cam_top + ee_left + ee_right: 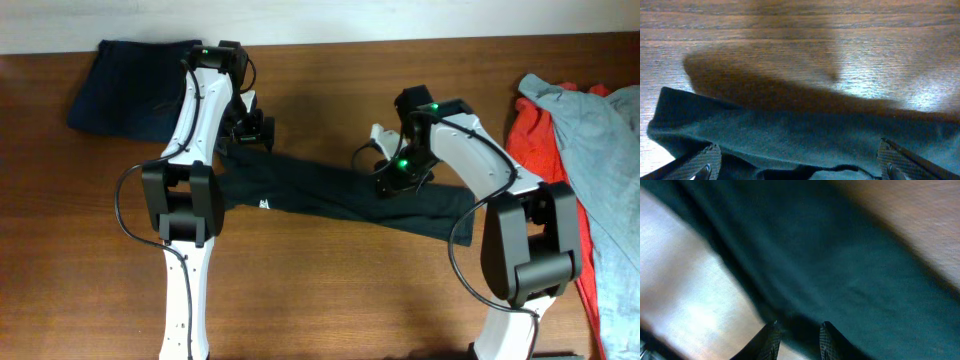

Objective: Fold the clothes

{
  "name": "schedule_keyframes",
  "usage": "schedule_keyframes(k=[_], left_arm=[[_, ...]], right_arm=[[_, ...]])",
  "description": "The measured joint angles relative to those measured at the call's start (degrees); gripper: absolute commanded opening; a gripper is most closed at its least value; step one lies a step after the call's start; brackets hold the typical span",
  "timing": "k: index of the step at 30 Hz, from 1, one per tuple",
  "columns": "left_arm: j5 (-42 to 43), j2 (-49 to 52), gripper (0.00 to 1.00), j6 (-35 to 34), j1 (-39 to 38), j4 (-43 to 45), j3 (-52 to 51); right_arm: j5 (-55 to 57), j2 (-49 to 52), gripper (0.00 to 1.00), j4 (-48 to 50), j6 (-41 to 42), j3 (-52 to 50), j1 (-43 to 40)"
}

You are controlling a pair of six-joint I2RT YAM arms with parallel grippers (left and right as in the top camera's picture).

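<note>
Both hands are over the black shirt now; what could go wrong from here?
The right hand hangs close over the black T-shirt with fingers narrowly parted; pulling away may drag a layer and spoil the fold. The left hand, wide open at the shirt's end, might pinch only the top layer.

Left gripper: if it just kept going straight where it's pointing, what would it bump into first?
Probably the black T-shirt: its cloth lies just ahead of the open left gripper. Beyond the cloth's edge only bare table shows, though depth is hard to judge.
</note>
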Motion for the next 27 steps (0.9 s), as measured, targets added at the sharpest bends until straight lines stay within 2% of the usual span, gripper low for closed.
schedule_keyframes(k=[1, 2, 9, 18, 27], left_arm=[[-0.02, 0.00, 0.99, 0.00, 0.00, 0.02, 0.00], [-0.02, 0.00, 0.99, 0.00, 0.00, 0.02, 0.00], [-0.02, 0.00, 0.99, 0.00, 0.00, 0.02, -0.02], [-0.02, 0.00, 0.99, 0.00, 0.00, 0.02, -0.04], [-0.02, 0.00, 0.99, 0.00, 0.00, 0.02, -0.04]], right_arm=[[0.87, 0.00, 0.21, 1.49, 0.57, -1.03, -0.50], [1.27, 0.00, 0.18, 1.66, 0.59, -1.62, -0.52], [6.25, 0.00, 0.06, 3.15, 4.13, -5.86, -0.48], [10.05, 0.00, 0.05, -7.45, 11.67, -5.97, -0.48], [10.25, 0.00, 0.04, -11.23, 16.48, -6.16, -0.48]])
